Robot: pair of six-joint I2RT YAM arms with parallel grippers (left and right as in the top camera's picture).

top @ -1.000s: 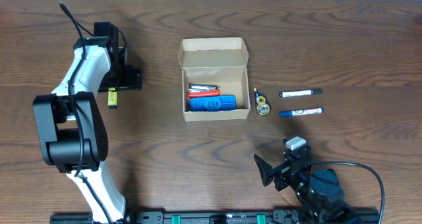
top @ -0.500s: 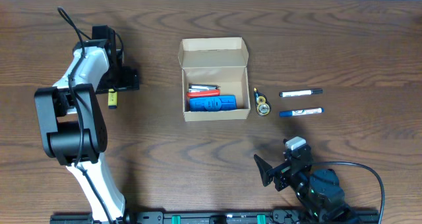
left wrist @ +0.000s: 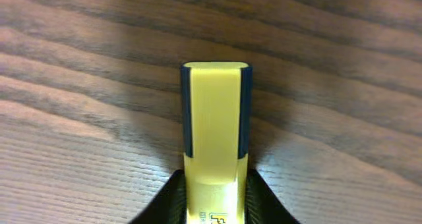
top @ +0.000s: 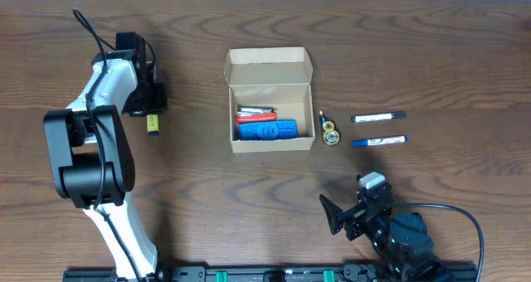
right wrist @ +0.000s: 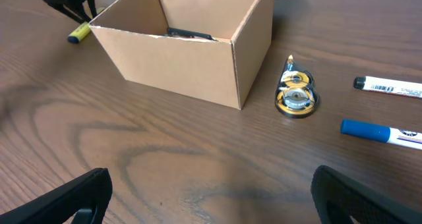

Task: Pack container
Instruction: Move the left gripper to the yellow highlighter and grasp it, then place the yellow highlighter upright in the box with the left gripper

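- Container [top: 270,95] stands open mid-table, its flap lid folded back on the far side. A blue item [top: 267,130] and a few red-and-dark pens [top: 255,113] lie inside toward its near wall, so the floor toward the lid is bare.
- Just right of the container sits a small gold tape roller [top: 330,133]. Further right lie a white marker [top: 377,116] and a blue marker [top: 378,140], parallel to each other.
- Well to the left of the container, the left gripper [top: 151,112] is clamped on a yellow highlighter [left wrist: 214,118]. The fingers press its long sides, and much of the body juts past the tips.
- The step in hand looks like carrying the highlighter to the container. Raise it above the left wall before moving across.
- Aim for the bare strip toward the lid, and turn the highlighter to lie along the pens so it does not ride up on the blue item.
- The overhanging end may swing, so move steadily and lower it well inside before letting go.
- On the container's near side and to its right, the right gripper [right wrist: 210,204] rests with its jaws spread wide and empty, out of that path.
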